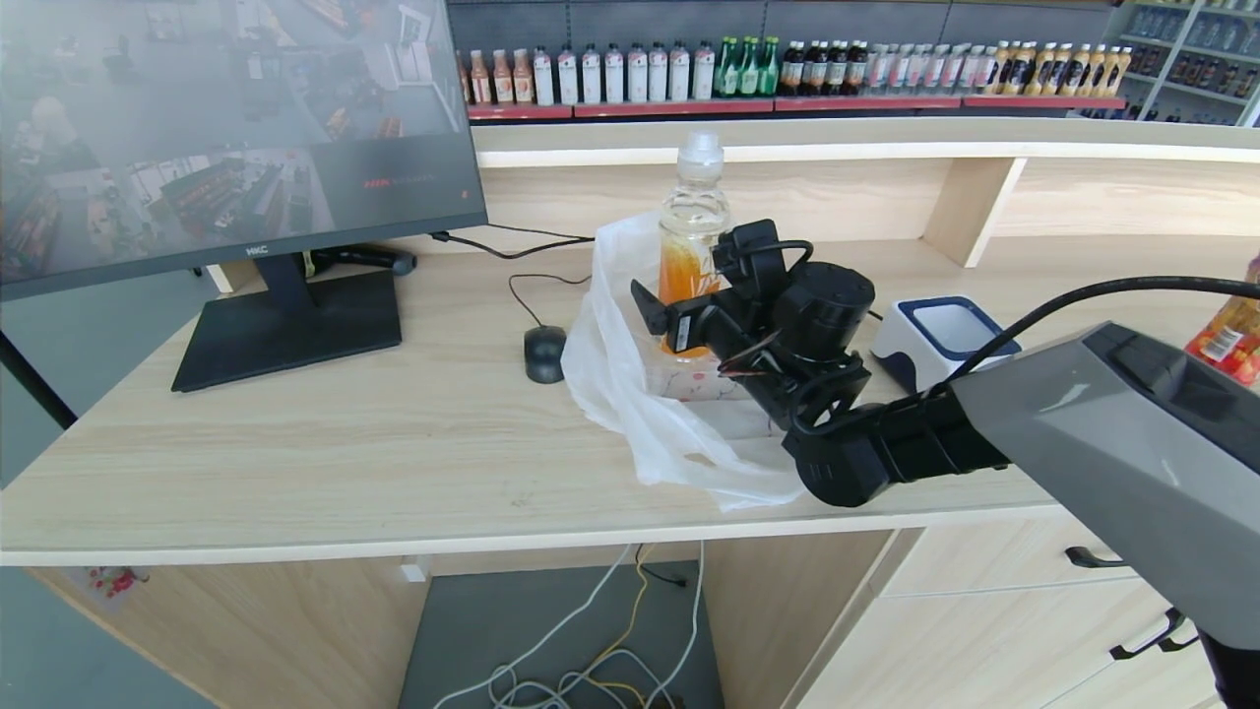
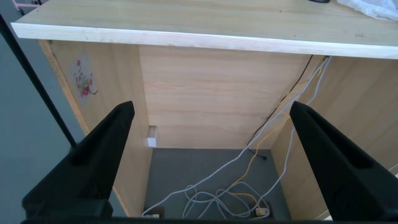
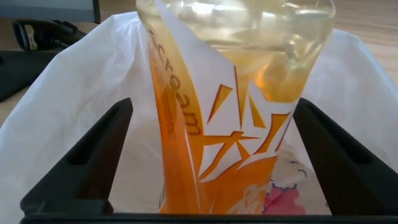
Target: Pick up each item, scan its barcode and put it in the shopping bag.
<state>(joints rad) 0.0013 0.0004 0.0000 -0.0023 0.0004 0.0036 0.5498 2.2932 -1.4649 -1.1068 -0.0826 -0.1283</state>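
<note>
Setting: shop checkout; light wood counter, shelf of drinks behind.
Counter left: monitor on a black stand, mouse just beside the bag.
Shopping bag: white plastic, mid-counter, mouth open, crumpled toward the front edge.
Bottle: clear, orange label, upright inside the bag, neck and cap sticking out above it.
Right gripper: at the bag, fingers spread wide on either side of the bottle's body; no firm clamp visible.
Left gripper: in front of the counter edge, fingers wide apart, holding nothing; cables on the floor beyond.
Scanner: white and blue, on the counter right of the bag.
Second bottle: at the counter's far right edge, partly cut off.
</note>
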